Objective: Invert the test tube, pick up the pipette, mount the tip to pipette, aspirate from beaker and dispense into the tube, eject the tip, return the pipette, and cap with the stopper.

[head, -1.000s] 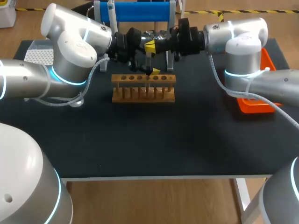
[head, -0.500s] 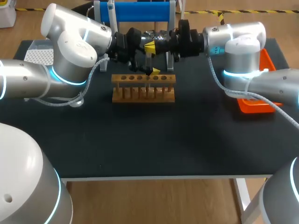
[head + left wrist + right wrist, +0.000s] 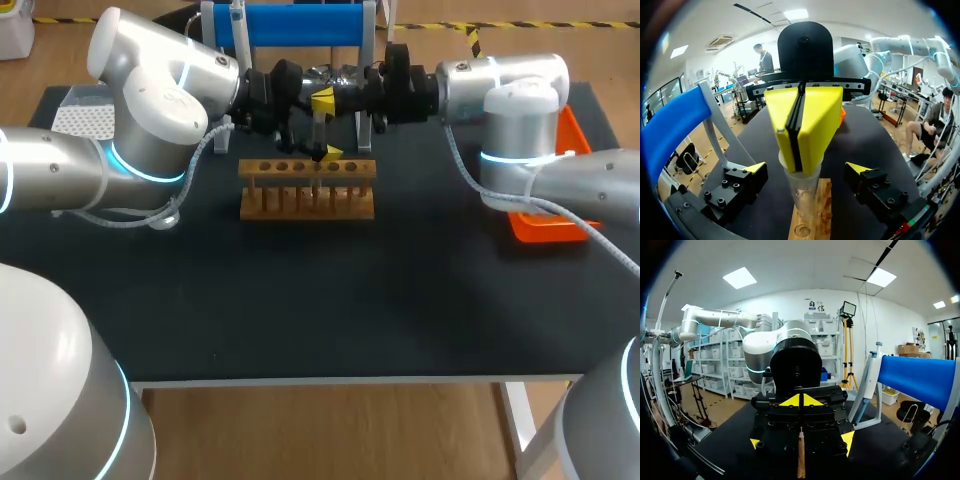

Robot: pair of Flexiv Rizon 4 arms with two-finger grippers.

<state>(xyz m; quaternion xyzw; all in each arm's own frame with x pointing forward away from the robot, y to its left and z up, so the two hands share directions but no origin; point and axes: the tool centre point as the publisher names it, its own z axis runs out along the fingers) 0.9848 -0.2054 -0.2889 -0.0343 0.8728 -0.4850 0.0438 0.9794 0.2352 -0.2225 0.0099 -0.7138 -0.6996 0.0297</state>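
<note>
Over the wooden rack [image 3: 306,190], upper middle of the head view, the right gripper [image 3: 801,125] has its yellow fingers pressed flat together (only a thin dark seam between them) right at the upper end of the clear test tube [image 3: 802,200]. The left gripper [image 3: 807,169] faces it, spread wide, the upright tube between its tips and clear of both. Behind, the pipette [image 3: 864,390] hangs on the blue stand [image 3: 300,22]; an orange tray [image 3: 575,130] sits at the right edge.

Orange tray [image 3: 542,228] half hidden behind right arm [image 3: 520,110]; anything pinched between right jaws unseen, possibly stopper
</note>
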